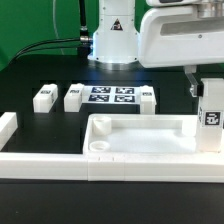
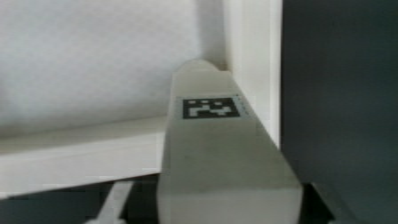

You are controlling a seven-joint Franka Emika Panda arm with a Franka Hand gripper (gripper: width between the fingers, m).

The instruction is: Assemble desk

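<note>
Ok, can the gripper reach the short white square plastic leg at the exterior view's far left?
Likely yes, not immediately: that leg sits apart on bare black table, nothing above it. But the gripper straddles another white leg in a corner of the tray-like desk top.

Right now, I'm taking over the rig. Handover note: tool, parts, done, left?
Tool: around an upright leg at the desk top's end on the exterior view's right; can't tell if the grip is firm.
Parts: three loose legs behind the top, two on the exterior view's left of the marker board, one on its right.
Done: no leg visibly seated; front corner socket empty.
Left: all four legs.
</note>
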